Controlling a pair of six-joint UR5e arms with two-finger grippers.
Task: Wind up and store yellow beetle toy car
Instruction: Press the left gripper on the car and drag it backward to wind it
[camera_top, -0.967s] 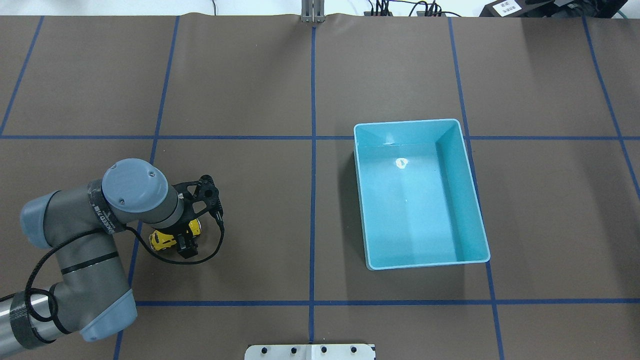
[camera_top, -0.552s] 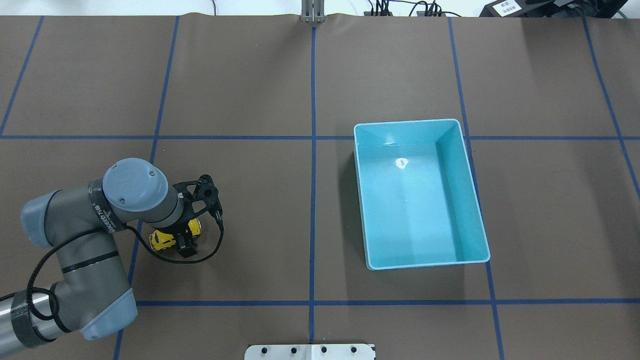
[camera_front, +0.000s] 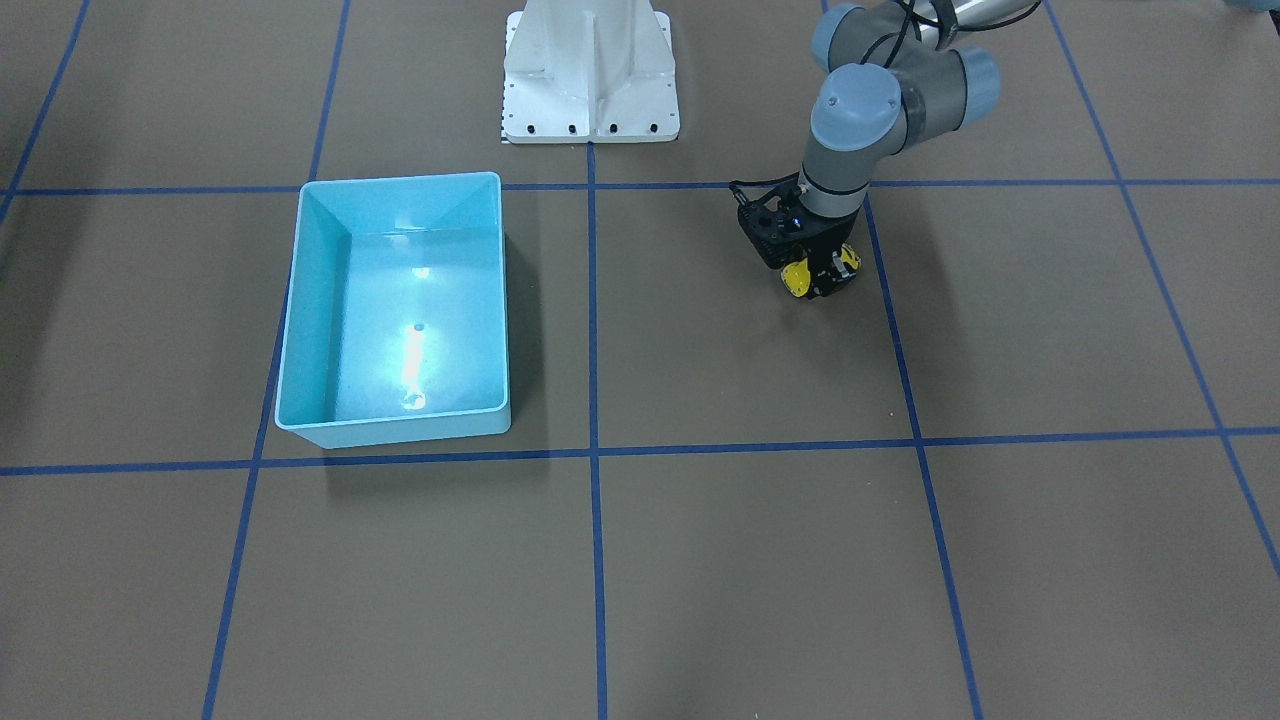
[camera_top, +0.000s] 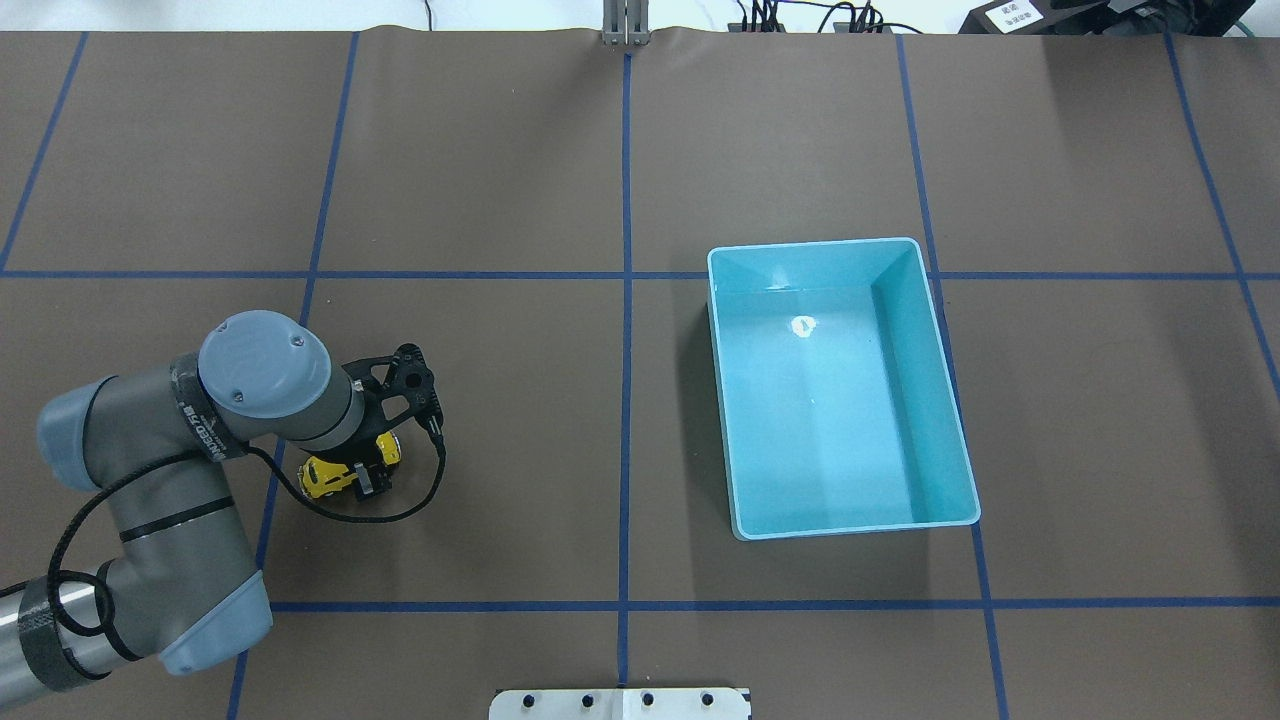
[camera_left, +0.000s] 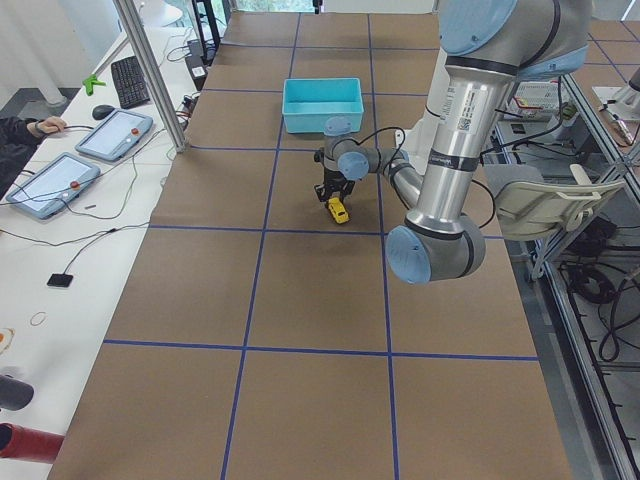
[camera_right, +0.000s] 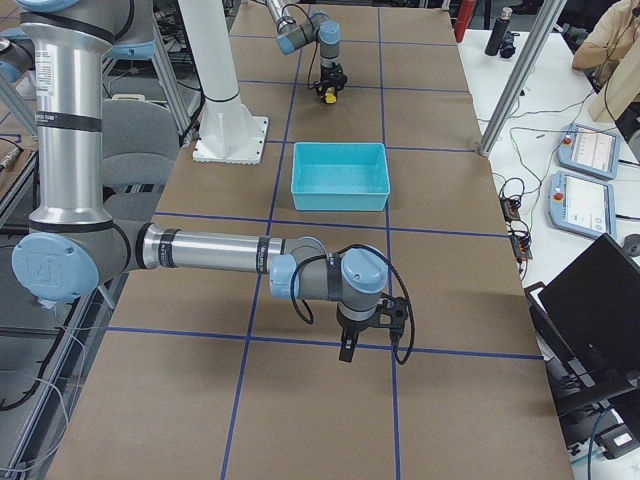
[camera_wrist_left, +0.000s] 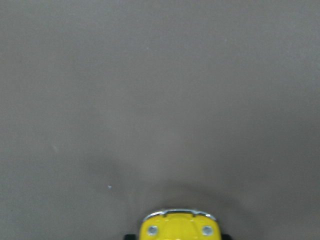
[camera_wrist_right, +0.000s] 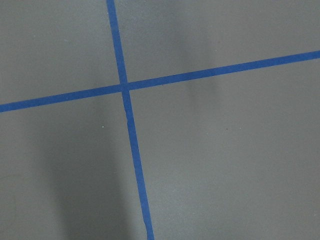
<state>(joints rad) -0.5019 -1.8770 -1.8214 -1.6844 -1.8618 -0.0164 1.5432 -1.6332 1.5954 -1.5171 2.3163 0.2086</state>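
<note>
The car (camera_top: 325, 480) sits low on the robot's left side of the counter (camera_top: 520, 420), well apart from the bin (camera_top: 918, 400). The left end effector (camera_top: 362, 472) is closing across its middle, with yellow showing on either side of the fingers. Whether the wheels touch the counter I cannot tell. The right end effector (camera_right: 370, 345) hangs over bare counter on the far side of the bin, and it is wide apart.

The car looks tiny, hard and light, so weight should be no trouble. Its glossy, rounded shell is the worry. It could squirt out of a pinch placed high on the roof. A hold low on the flat flanks, between the wheels, looks safest. That should also leave the wheels free to roll back for winding.
</note>
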